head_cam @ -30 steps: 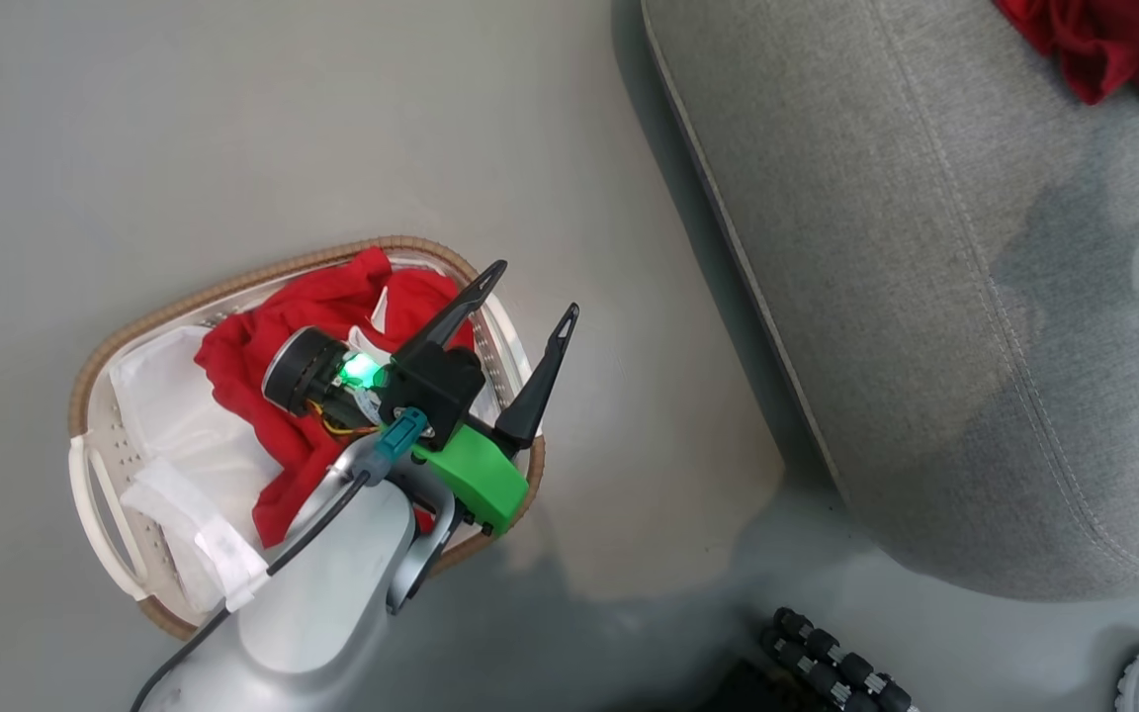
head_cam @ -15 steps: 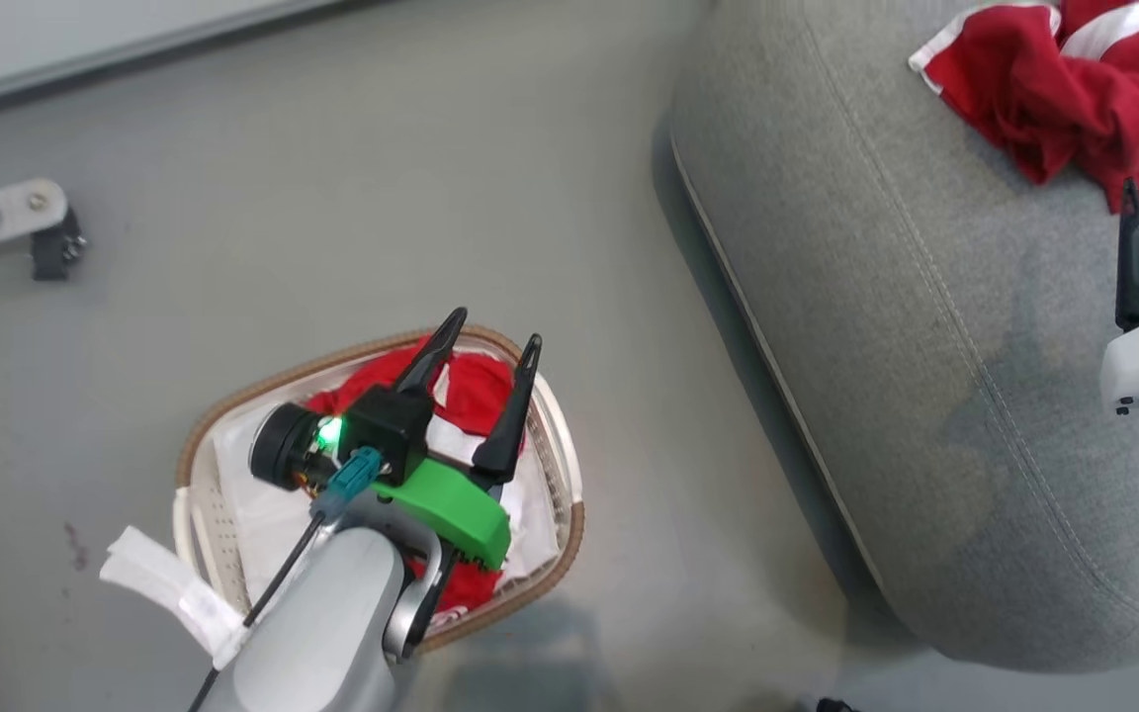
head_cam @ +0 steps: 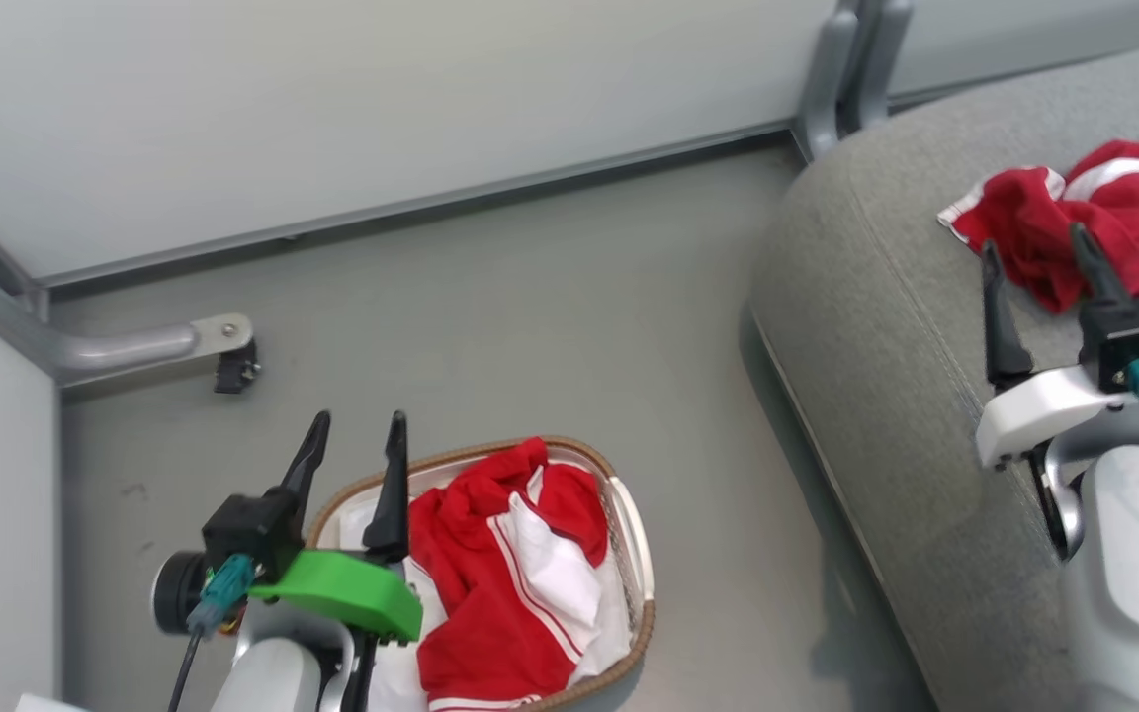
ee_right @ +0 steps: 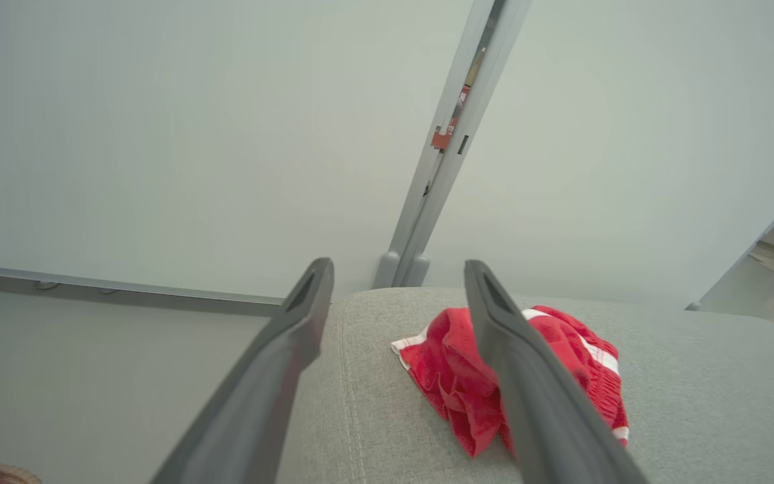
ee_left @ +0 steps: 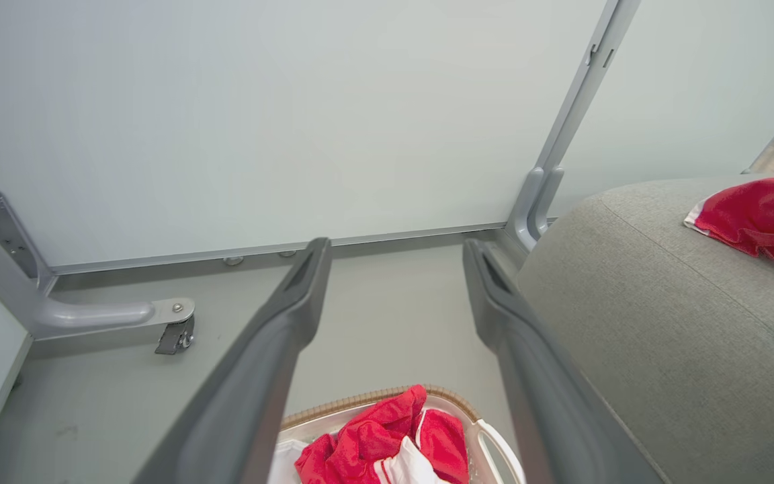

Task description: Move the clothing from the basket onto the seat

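Just to the right of the left gripper (head_cam: 358, 420), the basket (head_cam: 634, 539) is standing on the grey floor (head_cam: 530, 297) with its brown woven rim facing up. The basket is holding one red garment (head_cam: 476, 583) with white stripes and a white panel, which is lying bunched and taking up most of the interior. The left gripper is hovering above the basket's left end, its two dark fingers (head_cam: 394, 485) standing apart with nothing between them.

Directly beyond the right gripper (head_cam: 1033, 239), a second red garment (head_cam: 1123, 213) with white trim is lying crumpled on the seat (head_cam: 876, 326), outside the basket. The right gripper is hanging over the seat cushion with its fingers spread and gripping nothing. In the right wrist view one finger is overlapping the garment, and contact there cannot be judged.

The seat is standing well to the right of the left gripper, with a strip of floor running between seat and basket. Beyond both grippers a pale wall panel (head_cam: 332, 119) is meeting the floor
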`<state>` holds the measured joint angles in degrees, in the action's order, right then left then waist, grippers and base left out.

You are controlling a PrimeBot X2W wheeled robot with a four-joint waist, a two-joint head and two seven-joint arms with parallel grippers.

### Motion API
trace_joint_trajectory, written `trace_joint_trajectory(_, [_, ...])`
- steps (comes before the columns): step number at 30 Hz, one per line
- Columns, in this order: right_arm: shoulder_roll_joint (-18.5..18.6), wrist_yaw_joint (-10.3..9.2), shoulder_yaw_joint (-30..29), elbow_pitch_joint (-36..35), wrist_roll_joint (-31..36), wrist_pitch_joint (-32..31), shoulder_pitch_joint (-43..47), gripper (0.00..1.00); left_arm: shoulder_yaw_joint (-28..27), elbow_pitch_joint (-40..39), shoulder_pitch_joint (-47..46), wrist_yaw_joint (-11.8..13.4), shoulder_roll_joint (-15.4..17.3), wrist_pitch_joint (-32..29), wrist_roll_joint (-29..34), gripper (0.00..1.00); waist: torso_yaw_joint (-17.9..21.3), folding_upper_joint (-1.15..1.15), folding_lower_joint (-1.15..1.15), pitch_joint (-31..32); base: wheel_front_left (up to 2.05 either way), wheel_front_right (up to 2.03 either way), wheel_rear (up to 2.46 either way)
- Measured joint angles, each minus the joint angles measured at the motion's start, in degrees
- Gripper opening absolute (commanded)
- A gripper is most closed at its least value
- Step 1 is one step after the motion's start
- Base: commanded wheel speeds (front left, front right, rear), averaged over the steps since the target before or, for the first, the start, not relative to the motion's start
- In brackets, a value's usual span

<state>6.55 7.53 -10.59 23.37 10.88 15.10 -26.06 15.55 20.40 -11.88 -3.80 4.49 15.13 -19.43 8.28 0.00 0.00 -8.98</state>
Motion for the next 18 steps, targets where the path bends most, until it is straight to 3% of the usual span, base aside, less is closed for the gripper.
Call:
trace_joint_trajectory(12, [-3.66, 0.0, 5.02, -2.04, -9.12, 0.0, 11.52, 1.0, -9.85, -1.97, 10.54, -0.82, -1.14, -0.01, 2.53, 1.0, -6.72, 0.0, 0.0, 6.98, 0.0, 0.0, 0.0])
trace_joint_trajectory(18, [-3.76, 0.0, 5.86, -2.42, -14.26, 0.0, 15.44, 1.0, -11.41, -2.13, 12.63, -1.6, -1.44, -0.01, 2.52, 1.0, -8.14, 0.0, 0.0, 8.52, 0.0, 0.0, 0.0])
